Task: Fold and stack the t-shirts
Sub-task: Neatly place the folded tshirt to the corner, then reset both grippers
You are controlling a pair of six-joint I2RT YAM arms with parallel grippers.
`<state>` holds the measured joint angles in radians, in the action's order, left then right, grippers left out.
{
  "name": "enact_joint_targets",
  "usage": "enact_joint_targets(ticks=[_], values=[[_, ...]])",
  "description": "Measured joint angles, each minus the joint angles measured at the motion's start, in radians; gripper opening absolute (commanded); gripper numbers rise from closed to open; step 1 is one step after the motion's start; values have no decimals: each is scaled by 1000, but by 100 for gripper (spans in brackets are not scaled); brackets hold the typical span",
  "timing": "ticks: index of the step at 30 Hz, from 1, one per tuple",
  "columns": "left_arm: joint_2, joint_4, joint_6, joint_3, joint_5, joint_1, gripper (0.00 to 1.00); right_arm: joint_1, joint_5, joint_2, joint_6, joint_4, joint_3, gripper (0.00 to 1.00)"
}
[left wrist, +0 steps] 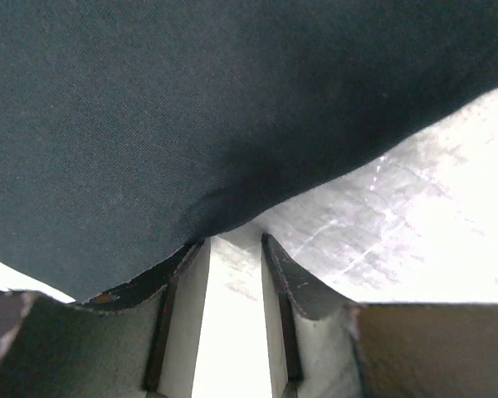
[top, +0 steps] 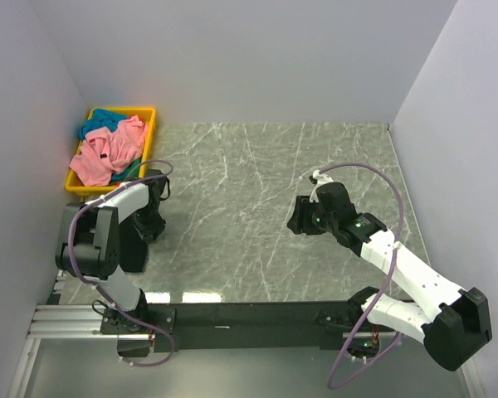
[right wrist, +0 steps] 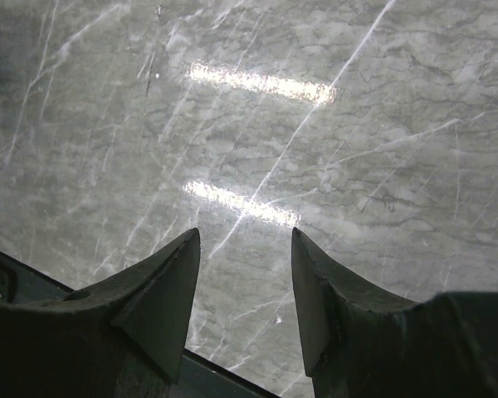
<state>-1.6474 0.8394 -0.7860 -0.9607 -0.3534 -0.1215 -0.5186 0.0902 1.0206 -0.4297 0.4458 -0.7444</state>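
Dark, near-black t-shirt fabric (left wrist: 191, 99) fills the upper part of the left wrist view. It lies on the table beside my left gripper (left wrist: 232, 240), with its edge at the left fingertip (left wrist: 183, 257). The jaws stand apart, with bright table showing through the gap. From above, that gripper (top: 153, 217) sits at the table's left side, just in front of the bin, and the dark fabric cannot be told apart from the arm. A pink t-shirt (top: 108, 153) and a teal one (top: 104, 120) lie crumpled in the bin. My right gripper (top: 297, 217) (right wrist: 245, 234) hovers open over bare marble, holding nothing.
The yellow bin (top: 145, 110) stands in the far left corner against the wall. White walls close in the marble table (top: 249, 166) at left, back and right. A black rail (top: 249, 313) carrying both arm bases runs along the near edge.
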Motion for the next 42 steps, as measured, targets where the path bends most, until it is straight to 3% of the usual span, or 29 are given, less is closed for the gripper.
enact_joint_targets(ticks=[10,32,38,42], values=[[-5,-8,22,-5,-20,64,38,0,0,0,0,0,0,55],[-5,-42,65,-25,-35,68,42,0,-32,-84,-45,64,-2,55],[8,-56,72,-25,-15,69,52,0,-74,-132,-57,112,-4,55],[130,-56,86,-17,20,69,58,0,-132,-171,-60,158,-15,55]])
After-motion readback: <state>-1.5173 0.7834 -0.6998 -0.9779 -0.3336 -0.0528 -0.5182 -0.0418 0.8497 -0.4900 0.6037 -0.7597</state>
